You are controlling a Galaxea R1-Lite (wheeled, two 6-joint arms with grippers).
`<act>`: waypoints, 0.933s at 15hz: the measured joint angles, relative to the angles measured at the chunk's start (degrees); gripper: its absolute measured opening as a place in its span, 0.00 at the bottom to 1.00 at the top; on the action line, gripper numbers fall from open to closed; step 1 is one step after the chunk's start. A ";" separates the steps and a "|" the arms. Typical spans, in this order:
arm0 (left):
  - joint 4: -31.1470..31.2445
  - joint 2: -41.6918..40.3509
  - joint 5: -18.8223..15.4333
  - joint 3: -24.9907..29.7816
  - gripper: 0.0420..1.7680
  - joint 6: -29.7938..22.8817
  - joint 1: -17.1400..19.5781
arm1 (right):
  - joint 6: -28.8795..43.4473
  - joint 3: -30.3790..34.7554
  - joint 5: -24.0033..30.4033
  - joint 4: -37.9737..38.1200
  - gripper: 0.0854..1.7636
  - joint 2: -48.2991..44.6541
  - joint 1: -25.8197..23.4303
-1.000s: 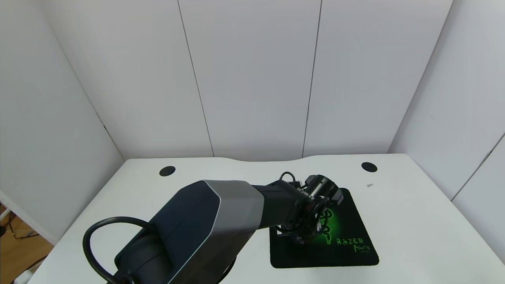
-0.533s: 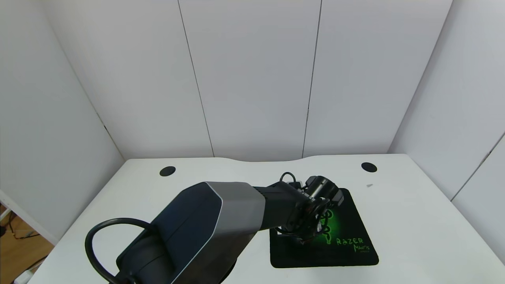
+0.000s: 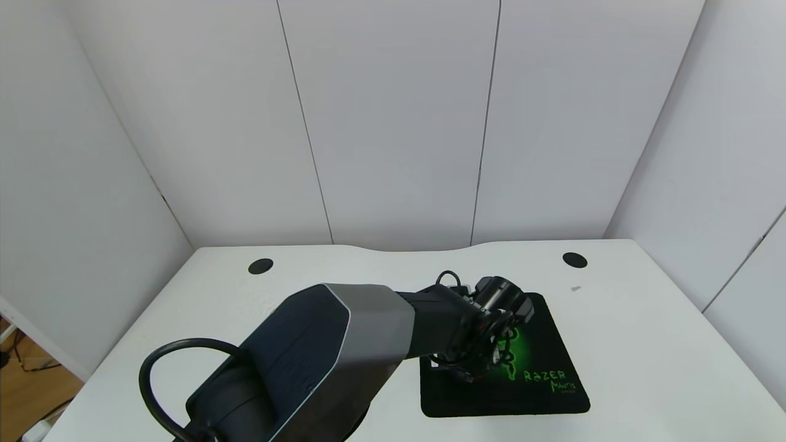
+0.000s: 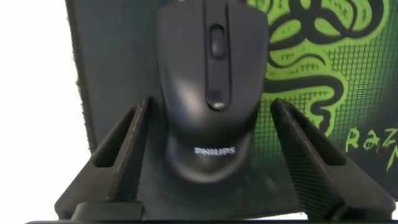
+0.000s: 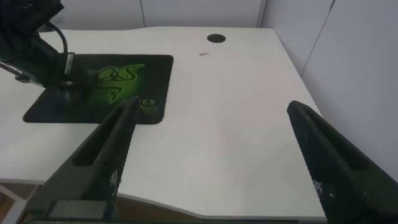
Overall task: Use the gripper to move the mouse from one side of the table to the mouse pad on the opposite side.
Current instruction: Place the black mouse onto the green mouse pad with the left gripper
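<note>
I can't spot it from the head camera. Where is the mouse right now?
The left wrist view shows the mouse lying on the mouse pad, between the open fingers of the left gripper, beside the green emblem.

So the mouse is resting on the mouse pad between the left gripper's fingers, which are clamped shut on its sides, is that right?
Not quite. The mouse does rest on the mouse pad between the left gripper's fingers, but the fingers are open: the left wrist view shows a clear gap on each side of the mouse, so nothing is clamping it.

Left arm (image 3: 344, 344) is reaching across the white table (image 3: 645, 344), its gripper (image 3: 485, 350) hanging low over the Razer mouse pad (image 3: 540, 380). Two round black holes (image 3: 260, 266) are showing near the back edge.
</note>
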 joint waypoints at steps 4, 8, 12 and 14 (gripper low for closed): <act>0.13 -0.85 1.12 0.00 0.86 0.60 -0.04 | -0.02 0.00 0.00 0.00 0.97 0.00 0.00; 0.96 -4.00 1.76 0.00 0.90 2.84 0.29 | 0.00 0.00 -0.01 0.00 0.97 0.00 0.00; 4.88 -8.85 1.62 0.77 0.93 5.69 1.38 | 0.00 0.00 0.00 0.00 0.97 0.00 0.00; 6.85 -11.23 1.48 1.46 0.94 6.55 2.73 | 0.00 0.00 0.00 0.02 0.97 0.00 0.02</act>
